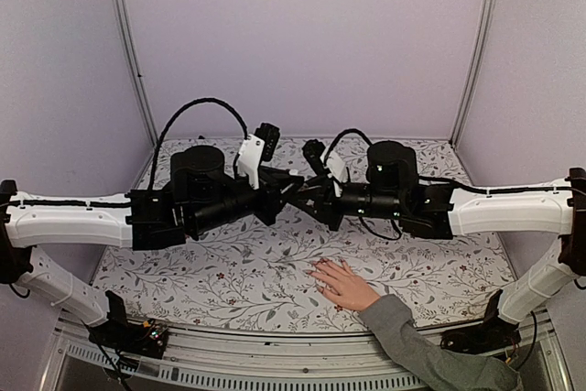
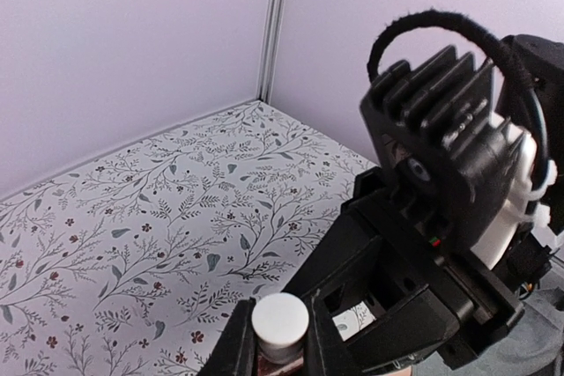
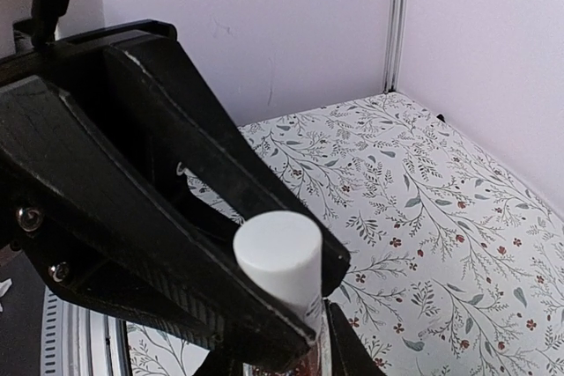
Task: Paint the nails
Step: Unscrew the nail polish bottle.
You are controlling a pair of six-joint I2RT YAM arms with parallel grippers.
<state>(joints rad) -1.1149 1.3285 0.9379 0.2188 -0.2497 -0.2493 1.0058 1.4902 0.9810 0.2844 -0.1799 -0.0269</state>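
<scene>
Left claw [image 2: 280,345] – nearly closed, pinching white-capped bottle [image 2: 280,316]; right claw [image 3: 286,361] – clamped on same bottle.

Nails [image 1: 315,268]: tiny, pale, at fingertips of light-skinned hand [image 1: 345,285]. Too small in top view to tell colour or coating. Hand lay flat, palm down, on floral table cover [image 1: 229,272], near front edge, right of centre. Fingers slightly spread, pointing left and a little toward back wall, so nails faced up, at hand's left end. Thumb on far side. Wrist ran into grey sleeve [image 1: 412,341], coming from lower right corner. Nails not clear in either wrist view.
</scene>
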